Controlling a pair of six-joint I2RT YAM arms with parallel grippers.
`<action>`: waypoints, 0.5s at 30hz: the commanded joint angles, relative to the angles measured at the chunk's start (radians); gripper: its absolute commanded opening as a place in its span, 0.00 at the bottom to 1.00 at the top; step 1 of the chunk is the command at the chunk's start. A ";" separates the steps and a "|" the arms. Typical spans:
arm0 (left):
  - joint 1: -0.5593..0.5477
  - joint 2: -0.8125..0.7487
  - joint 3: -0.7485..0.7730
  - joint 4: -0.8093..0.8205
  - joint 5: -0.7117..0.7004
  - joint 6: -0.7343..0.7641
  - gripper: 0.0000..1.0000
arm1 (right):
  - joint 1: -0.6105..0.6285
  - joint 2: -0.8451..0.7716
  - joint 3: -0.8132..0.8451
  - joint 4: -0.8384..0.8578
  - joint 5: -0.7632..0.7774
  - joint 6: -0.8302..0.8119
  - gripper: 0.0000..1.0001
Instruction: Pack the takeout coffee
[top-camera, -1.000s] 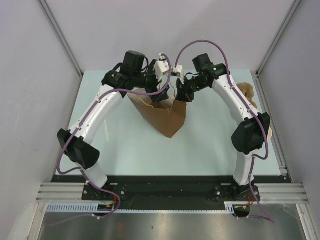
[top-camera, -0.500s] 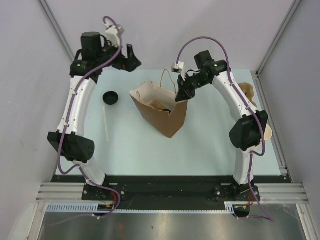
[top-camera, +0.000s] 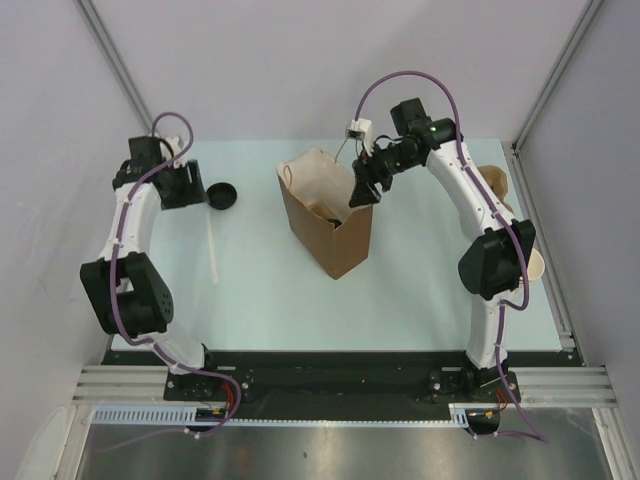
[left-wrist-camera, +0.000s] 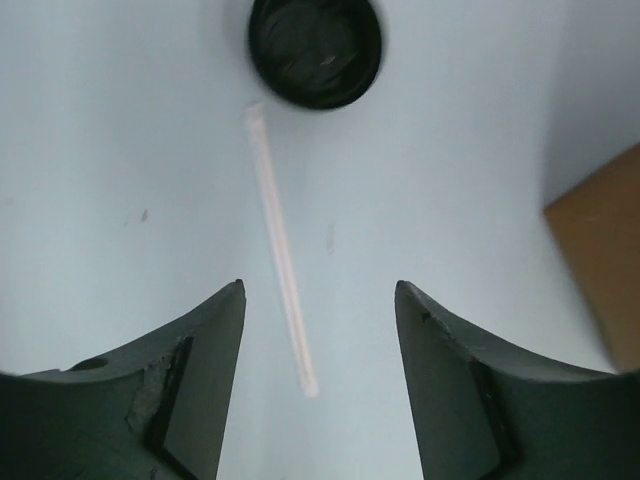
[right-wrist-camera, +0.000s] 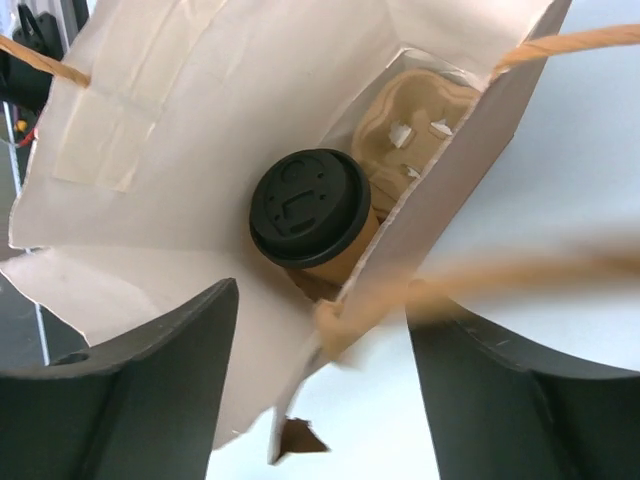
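Observation:
The takeout coffee (right-wrist-camera: 308, 213), a kraft cup with a black lid, stands inside the open brown paper bag (top-camera: 335, 235) next to a moulded pulp carrier (right-wrist-camera: 415, 118). My right gripper (top-camera: 360, 190) hovers over the bag's right rim, open. In the right wrist view the bag's edge (right-wrist-camera: 420, 215) and a blurred handle (right-wrist-camera: 520, 268) run between the fingers without being pinched. My left gripper (top-camera: 186, 188) is far off at the table's left, open and empty, above the surface.
A loose black lid (top-camera: 221, 195) (left-wrist-camera: 315, 48) lies just right of the left gripper. A wrapped straw (top-camera: 212, 250) (left-wrist-camera: 280, 270) lies below it. Brown pulp pieces (top-camera: 495, 183) and a paper cup (top-camera: 538, 265) sit by the right arm.
The left arm swung away from the bag to the table's left and dropped beside the lid. The right gripper opened and let go of the bag, which now stands more upright.

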 joint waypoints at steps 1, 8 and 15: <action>0.028 -0.032 -0.136 0.009 -0.099 0.072 0.65 | 0.007 -0.050 0.048 0.032 0.008 0.043 0.76; 0.030 0.116 -0.176 0.046 -0.130 0.028 0.64 | 0.016 -0.066 0.051 0.029 0.051 0.065 0.88; 0.031 0.205 -0.193 0.124 -0.152 -0.032 0.61 | 0.013 -0.106 0.048 0.048 0.102 0.129 1.00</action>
